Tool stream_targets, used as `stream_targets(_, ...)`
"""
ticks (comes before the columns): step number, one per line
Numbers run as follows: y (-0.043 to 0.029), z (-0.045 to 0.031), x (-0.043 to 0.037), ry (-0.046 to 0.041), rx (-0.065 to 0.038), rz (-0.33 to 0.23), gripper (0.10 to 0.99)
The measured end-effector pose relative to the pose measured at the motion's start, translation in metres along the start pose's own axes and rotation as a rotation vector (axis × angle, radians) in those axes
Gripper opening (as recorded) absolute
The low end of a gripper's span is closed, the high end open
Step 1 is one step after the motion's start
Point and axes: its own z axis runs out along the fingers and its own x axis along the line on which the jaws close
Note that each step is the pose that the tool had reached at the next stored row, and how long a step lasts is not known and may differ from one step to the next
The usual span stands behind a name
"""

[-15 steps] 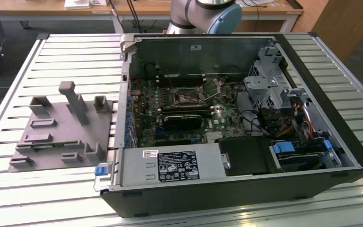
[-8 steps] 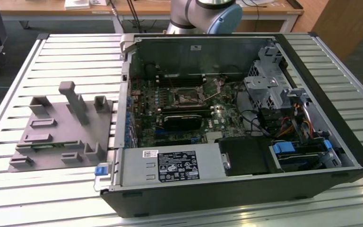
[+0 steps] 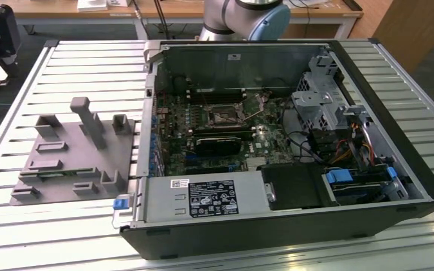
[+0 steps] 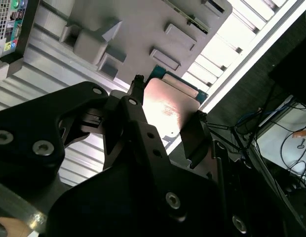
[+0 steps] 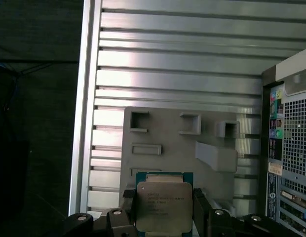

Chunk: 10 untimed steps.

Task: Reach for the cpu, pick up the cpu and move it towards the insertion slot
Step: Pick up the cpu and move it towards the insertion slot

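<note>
In both wrist views my gripper (image 5: pixel 164 213) (image 4: pixel 167 118) is shut on the cpu (image 5: pixel 163 200) (image 4: pixel 165 106), a flat square chip with a shiny silver top and a green rim. One black finger (image 5: pixel 128 210) presses on one side of it and a second on the opposite side. The chip hangs in the air by the table's edge, away from a grey plastic fixture (image 5: pixel 172 148). In the exterior view the insertion slot (image 3: pixel 223 116), a square socket with a dark centre and a metal frame, lies on the motherboard inside the open computer case (image 3: pixel 277 141).
The grey fixture (image 3: pixel 66 164) with blocks and posts rests on the slatted metal table (image 3: pixel 51 73) at the exterior view's left of the case. A long black card (image 3: pixel 217 144) sits just below the socket. Drive cages and cables (image 3: pixel 330 124) fill the case's right side.
</note>
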Motion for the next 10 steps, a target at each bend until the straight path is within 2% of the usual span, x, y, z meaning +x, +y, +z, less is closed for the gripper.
stream_targets(10,-0.0008,-0.0002,-0.0225,0.0007,0.000,0.000,0.541)
